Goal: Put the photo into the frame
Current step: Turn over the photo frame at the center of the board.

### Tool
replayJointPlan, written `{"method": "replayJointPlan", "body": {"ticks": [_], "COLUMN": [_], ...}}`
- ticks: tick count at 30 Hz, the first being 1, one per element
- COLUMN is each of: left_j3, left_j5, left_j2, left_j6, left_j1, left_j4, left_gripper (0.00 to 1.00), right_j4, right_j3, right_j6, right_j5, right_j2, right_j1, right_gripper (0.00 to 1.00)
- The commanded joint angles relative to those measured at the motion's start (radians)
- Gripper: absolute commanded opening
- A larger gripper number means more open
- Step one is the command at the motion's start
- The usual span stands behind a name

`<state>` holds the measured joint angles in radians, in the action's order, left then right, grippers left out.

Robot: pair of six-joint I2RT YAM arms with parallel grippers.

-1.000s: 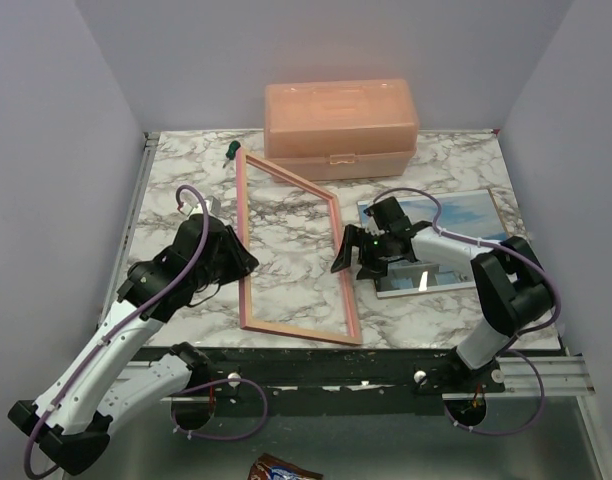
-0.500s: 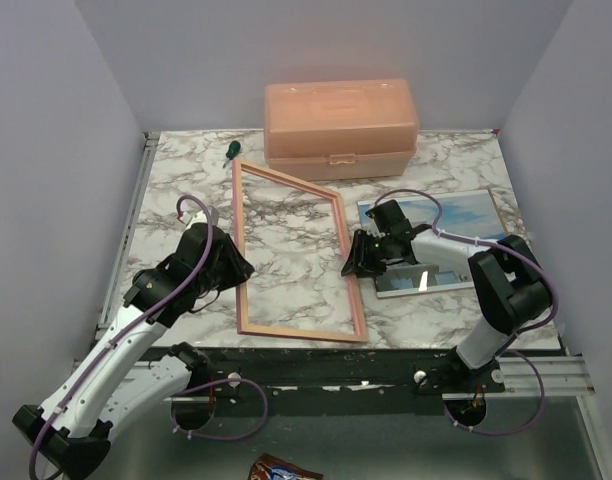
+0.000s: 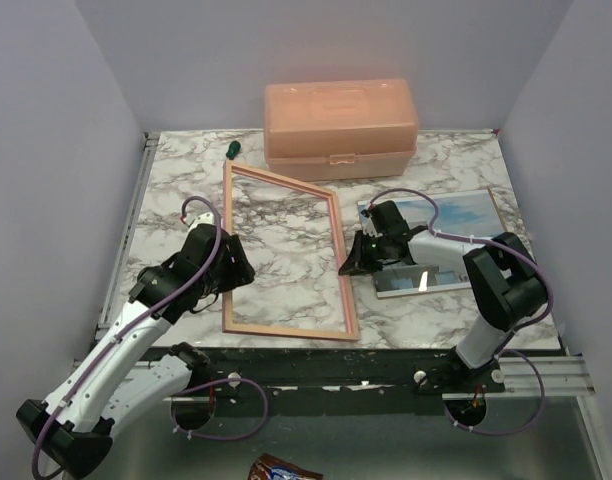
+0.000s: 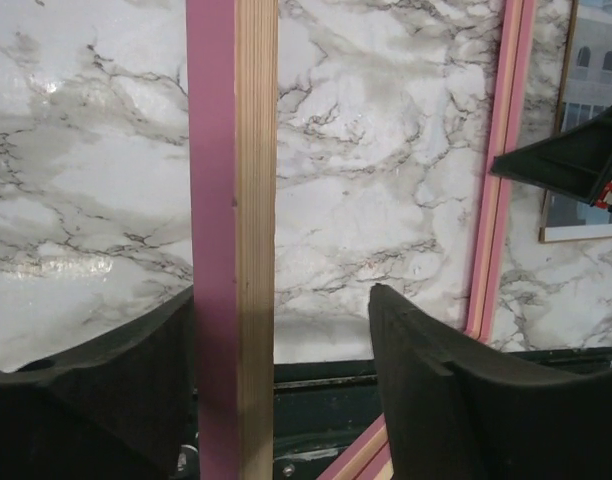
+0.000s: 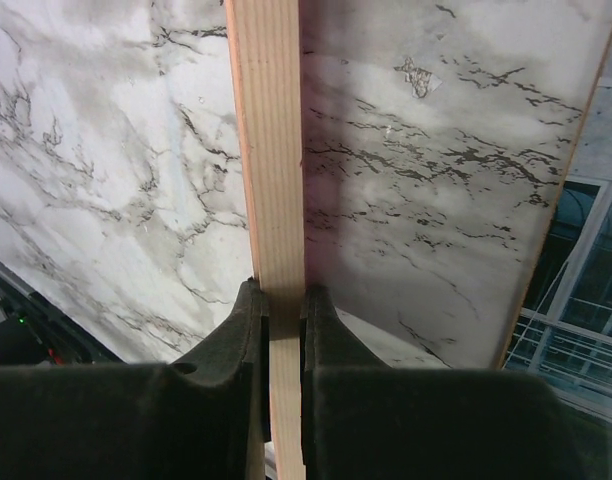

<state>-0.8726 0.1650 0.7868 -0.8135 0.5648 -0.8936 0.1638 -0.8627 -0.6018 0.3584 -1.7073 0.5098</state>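
The frame [image 3: 283, 329], pink with pale wood edges, lies across the middle of the marble table. My right gripper [image 3: 347, 263] is shut on its right rail; in the right wrist view the pads [image 5: 248, 310] press both sides of the wood strip [image 5: 271, 180]. My left gripper [image 3: 236, 268] stands open around the left rail [image 4: 234, 200]. That rail rests against the left finger [image 4: 136, 380], with a gap to the other finger. The photo [image 3: 456, 211], a white building under blue sky, lies flat at the right behind my right arm, and its edge shows in the left wrist view [image 4: 591, 70].
A peach plastic box [image 3: 341, 116] stands at the back. A green-handled tool [image 3: 229, 150] lies to its left. The photo's grey glossy lower part lies under my right forearm. The table's front edge with its dark rail [image 3: 316, 365] runs just below the frame.
My right gripper has closed on the frame's right rail. My left gripper has opened off the left rail. The frame has swung a little to the left and lies flatter.
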Motion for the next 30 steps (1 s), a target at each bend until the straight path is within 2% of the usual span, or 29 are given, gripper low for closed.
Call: {"method": "replayJointPlan", "body": {"ticks": [1,7,16,30], "left_j3": [0.003,0.025,0.072,0.095], "left_j5": [0.013,0.022,0.025,0.043], "left_j2": [0.023,0.083,0.218,0.367], "left_j6": [0.036,0.052,0.06,0.08], "left_j1": [0.002,0.001,0.001,0.001], "left_j4": [-0.045,-0.033,0.039,0.111], "left_gripper": [0.7,0.7,0.66,0.67], "right_j4": [0.051,0.083,0.157,0.237], "right_j3": [0.047,0.039,0.016,-0.006], "right_j6": [-0.014,-0.004,0.01,0.026], "right_j5": [-0.092,-0.127,-0.163,-0.26], "right_j2": [-0.069,-0.053,0.011,0.066], "right_j1": [0.014,0.014,0.015,0.015], "right_gripper": [0.0,0.0,0.0,0.0]}}
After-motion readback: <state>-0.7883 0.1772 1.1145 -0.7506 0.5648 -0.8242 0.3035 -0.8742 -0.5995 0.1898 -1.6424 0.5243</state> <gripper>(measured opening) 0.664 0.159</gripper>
